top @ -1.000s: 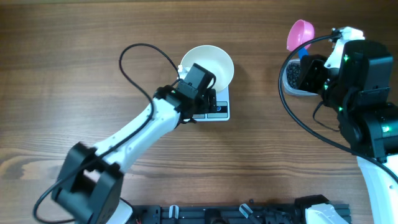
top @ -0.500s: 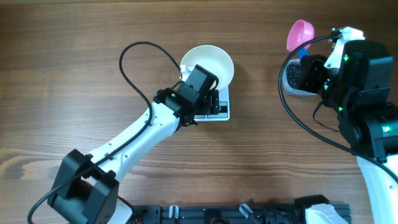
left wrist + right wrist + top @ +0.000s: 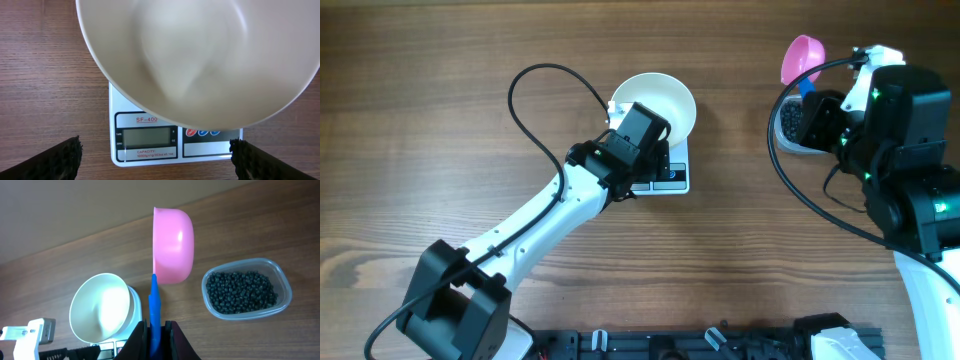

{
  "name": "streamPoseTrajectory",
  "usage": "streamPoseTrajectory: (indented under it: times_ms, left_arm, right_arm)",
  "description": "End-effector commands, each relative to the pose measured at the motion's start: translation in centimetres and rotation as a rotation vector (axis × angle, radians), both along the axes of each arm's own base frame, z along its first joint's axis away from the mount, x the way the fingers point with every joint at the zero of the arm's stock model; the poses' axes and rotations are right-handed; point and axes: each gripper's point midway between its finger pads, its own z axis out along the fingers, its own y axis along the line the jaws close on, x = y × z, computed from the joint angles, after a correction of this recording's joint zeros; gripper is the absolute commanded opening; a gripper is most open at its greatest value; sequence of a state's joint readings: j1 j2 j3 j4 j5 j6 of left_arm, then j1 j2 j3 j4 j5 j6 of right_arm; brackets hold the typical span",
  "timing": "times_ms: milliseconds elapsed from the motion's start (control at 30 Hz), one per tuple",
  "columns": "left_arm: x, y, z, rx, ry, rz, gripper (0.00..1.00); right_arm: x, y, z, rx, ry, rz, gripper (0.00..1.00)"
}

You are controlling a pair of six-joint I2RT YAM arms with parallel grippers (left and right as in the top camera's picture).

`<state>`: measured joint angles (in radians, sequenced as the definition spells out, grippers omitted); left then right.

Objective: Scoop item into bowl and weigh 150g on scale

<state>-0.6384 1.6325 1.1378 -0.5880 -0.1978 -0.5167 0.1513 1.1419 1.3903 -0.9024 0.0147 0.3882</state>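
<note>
The white bowl (image 3: pixel 200 55) is seen resting on the scale (image 3: pixel 150 155), and nothing is seen inside it. It overhangs the scale's back part, so only the front strip with the display (image 3: pixel 147 137) and the small round buttons is left uncovered. The display appears blank, though this cannot be told for sure. The left gripper (image 3: pixel 157 162) is held above the front part of the scale with its jaws spread wide on either side, and nothing is gripped.

The right gripper (image 3: pixel 156 337) is closed tight on the blue handle of a pink scoop (image 3: pixel 172 245), which is raised above the wooden table (image 3: pixel 440 100) and turned on its side. From overhead the scoop looks empty. The black beads (image 3: pixel 240 292) are kept in a clear plastic tub (image 3: pixel 282 280), set well to the right of the bowl and scale and just beside the scoop.
</note>
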Motion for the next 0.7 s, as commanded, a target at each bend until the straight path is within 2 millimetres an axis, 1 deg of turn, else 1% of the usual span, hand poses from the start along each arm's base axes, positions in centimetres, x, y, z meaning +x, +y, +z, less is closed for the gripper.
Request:
streamPoseTrajectory:
  times_ms: [0, 233, 333, 533, 667]
  left_arm:
    - [0.4, 0.7, -0.2, 0.028, -0.013, 0.011, 1.00]
    - [0.2, 0.6, -0.3, 0.023, -0.003, 0.005, 1.00]
    - [-0.3, 0.3, -0.7, 0.014, 0.027, -0.009, 1.00]
    - [-0.3, 0.5, -2.3, 0.041, 0.061, -0.004, 1.00]
    - [-0.1, 0.4, -2.4, 0.035, 0.053, -0.004, 1.00]
  right_arm:
    - [0.1, 0.2, 0.4, 0.014, -0.006, 0.007, 0.04]
    - [0.1, 0.2, 0.4, 0.014, -0.006, 0.007, 0.04]
    - [0.1, 0.2, 0.4, 0.014, -0.006, 0.007, 0.04]
    - [0.2, 0.2, 0.4, 0.014, -0.009, 0.007, 0.04]
    - [0.2, 0.2, 0.4, 0.015, -0.009, 0.007, 0.04]
